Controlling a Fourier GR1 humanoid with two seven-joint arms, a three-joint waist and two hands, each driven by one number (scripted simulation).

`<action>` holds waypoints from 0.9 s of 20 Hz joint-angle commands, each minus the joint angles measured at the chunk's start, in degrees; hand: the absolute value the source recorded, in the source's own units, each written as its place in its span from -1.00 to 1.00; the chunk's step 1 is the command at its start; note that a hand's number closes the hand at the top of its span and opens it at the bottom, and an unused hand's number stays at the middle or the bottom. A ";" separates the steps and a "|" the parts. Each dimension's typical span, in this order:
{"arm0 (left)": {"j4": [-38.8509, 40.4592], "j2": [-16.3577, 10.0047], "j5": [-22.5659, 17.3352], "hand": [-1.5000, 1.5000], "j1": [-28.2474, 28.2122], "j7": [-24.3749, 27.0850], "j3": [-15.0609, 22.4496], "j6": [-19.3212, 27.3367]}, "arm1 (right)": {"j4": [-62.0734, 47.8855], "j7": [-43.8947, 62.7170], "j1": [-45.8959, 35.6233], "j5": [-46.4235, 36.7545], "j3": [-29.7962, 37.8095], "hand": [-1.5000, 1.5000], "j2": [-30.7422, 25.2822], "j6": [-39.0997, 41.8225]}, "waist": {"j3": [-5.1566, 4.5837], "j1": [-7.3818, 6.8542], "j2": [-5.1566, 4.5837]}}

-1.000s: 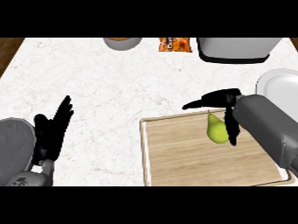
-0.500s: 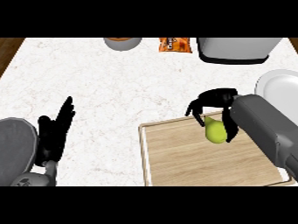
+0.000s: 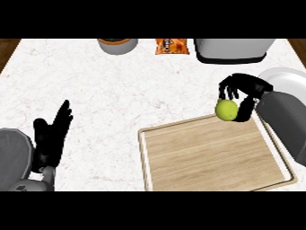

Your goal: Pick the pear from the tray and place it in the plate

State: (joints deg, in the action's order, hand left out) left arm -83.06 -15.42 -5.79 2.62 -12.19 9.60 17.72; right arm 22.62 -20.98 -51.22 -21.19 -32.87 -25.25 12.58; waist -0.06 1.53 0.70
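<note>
Right hand [image 3: 249,86], fingers [image 3: 230,91] curled round the pear [image 3: 226,110], right of centre near the plate [image 3: 295,80]; fruit judged light, firm, smooth-skinned, best held round its widest part.

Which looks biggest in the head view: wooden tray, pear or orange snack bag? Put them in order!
1. The wooden tray, by far largest.
2. The pear and the orange snack bag look about alike; the pear may be nearer the camera, so no ranking.
</note>
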 commanded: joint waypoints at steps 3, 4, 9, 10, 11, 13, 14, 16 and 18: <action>-0.23 -0.16 -0.25 0.00 -1.40 -0.51 -0.13 -0.26 | -0.43 14.58 0.02 1.53 7.48 1.00 -2.16 -23.97 | 0.01 0.63 0.33; 0.18 0.68 0.58 0.00 -0.80 -0.68 0.24 0.88 | 1.90 14.63 -0.15 1.59 7.87 1.00 -3.17 -25.31 | -0.03 1.29 0.48; 1.50 1.14 0.20 0.00 -3.56 2.81 -0.21 0.08 | 10.76 19.11 2.31 2.45 11.36 1.00 -4.59 -36.47 | -0.13 2.10 0.77; 0.53 0.42 0.41 0.00 -2.26 1.11 -0.74 0.52 | 12.09 20.59 2.38 1.72 11.65 1.00 -5.77 -38.96 | -0.09 2.14 0.81; 2.32 -0.36 -0.39 0.00 -2.32 2.79 -2.16 -0.53 | 13.75 21.57 2.75 1.06 11.79 1.00 -7.84 -39.95 | -0.15 2.37 0.74; -0.23 0.26 0.12 0.00 -4.54 2.35 -1.15 0.29 | 17.63 25.86 4.10 0.81 12.68 1.00 -9.18 -42.68 | -0.12 2.16 1.03; 0.60 1.84 1.88 0.00 -2.80 2.14 0.52 1.46 | 19.83 29.08 6.07 -0.53 11.77 1.00 -9.25 -43.48 | -0.10 1.85 0.59; -2.00 -1.13 -0.60 0.00 -3.11 0.14 -2.30 -0.78 | 24.96 30.57 11.02 0.69 13.32 1.00 -13.57 -42.56 | -0.05 1.68 0.57; -3.17 -0.92 0.02 0.00 -2.05 -1.49 -1.44 -1.33 | 27.36 37.09 11.47 -1.49 13.55 1.00 -14.10 -42.97 | -0.01 -0.05 -0.08</action>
State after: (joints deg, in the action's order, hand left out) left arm -84.13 -15.57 -5.53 0.11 -11.87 8.51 17.43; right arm 44.22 9.04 -43.60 -21.22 -20.55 -36.30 -28.29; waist -0.14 2.88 1.19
